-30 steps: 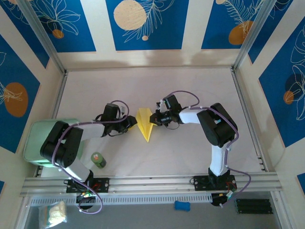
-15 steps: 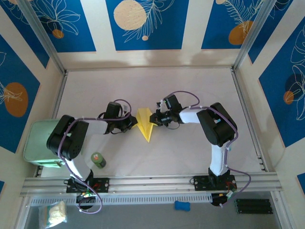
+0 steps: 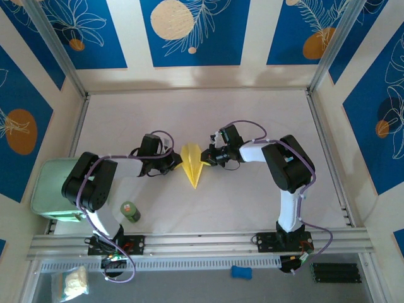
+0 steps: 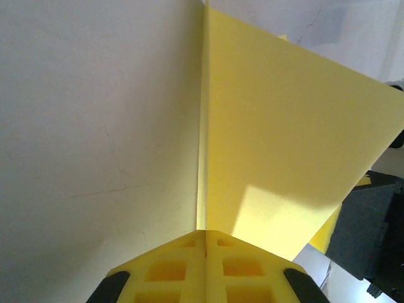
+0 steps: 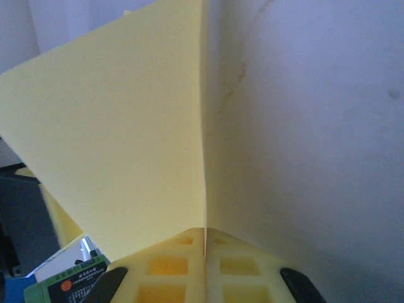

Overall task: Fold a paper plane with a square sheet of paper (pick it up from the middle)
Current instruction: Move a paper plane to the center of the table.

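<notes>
The paper plane (image 3: 192,165) is a pale-yellow kite shape on the white table (image 3: 189,113), its sharp point toward the arms. My left gripper (image 3: 175,163) is shut on its left edge, and my right gripper (image 3: 205,156) is shut on its right edge. From the left wrist, the yellow sheet (image 4: 284,139) rises out of the seam of the left gripper (image 4: 205,232). From the right wrist, the paper (image 5: 126,126) likewise runs straight into the seam of the right gripper (image 5: 205,230). The paper stands on edge between each pair of fingers.
A small green bottle (image 3: 129,211) stands near the left arm's base, beside a pale-green box (image 3: 53,183) at the table's left edge. A metal rail (image 3: 202,243) runs along the front. A green-labelled packet (image 5: 63,284) shows low in the right wrist view.
The left arm's elbow swung up and in, and its gripper shifted slightly toward the plane's upper left edge. The right gripper barely moved. The plane barely moved.
</notes>
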You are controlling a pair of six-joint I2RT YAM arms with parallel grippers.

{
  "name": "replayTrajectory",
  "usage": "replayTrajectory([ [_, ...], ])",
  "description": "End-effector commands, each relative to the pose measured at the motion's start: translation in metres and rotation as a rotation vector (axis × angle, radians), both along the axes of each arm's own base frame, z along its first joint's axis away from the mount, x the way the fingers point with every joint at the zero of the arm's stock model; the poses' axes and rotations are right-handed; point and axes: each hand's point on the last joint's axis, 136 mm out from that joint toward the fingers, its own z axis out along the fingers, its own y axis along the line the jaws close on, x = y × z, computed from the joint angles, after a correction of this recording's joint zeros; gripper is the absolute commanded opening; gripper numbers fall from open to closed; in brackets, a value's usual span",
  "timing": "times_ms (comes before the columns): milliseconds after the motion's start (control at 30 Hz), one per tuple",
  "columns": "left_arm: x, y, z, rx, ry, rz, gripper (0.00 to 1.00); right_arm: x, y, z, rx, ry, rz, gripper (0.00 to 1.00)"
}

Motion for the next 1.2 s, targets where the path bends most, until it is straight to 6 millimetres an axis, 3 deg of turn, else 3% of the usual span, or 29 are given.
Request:
replayTrajectory([
  [0, 0.003, 0.005, 0.011, 0.034, -0.045, 0.024, 0.00, -0.003, -0.011, -0.014, -0.038, 0.038, -0.031, 0.02],
  [300, -0.009, 0.031, 0.002, 0.115, -0.036, 0.128, 0.00, -0.004, -0.011, -0.018, -0.052, 0.041, -0.055, 0.02],
  [500, -0.015, 0.032, -0.007, 0.124, -0.001, 0.131, 0.01, -0.007, -0.007, -0.022, -0.059, 0.050, -0.042, 0.02],
  [633, -0.013, 0.037, -0.002, 0.161, -0.013, 0.137, 0.15, -0.008, -0.006, -0.023, -0.060, 0.055, -0.038, 0.02],
  [767, -0.013, 0.041, 0.020, 0.188, -0.066, 0.125, 0.31, -0.008, -0.004, -0.021, -0.064, 0.050, -0.027, 0.02],
  [867, -0.020, 0.036, 0.032, 0.161, -0.085, 0.107, 0.38, -0.008, -0.003, -0.021, -0.066, 0.052, -0.024, 0.02],
  [1167, -0.037, -0.015, 0.048, 0.020, -0.103, -0.008, 0.39, -0.009, -0.003, -0.021, -0.070, 0.054, -0.023, 0.02],
])
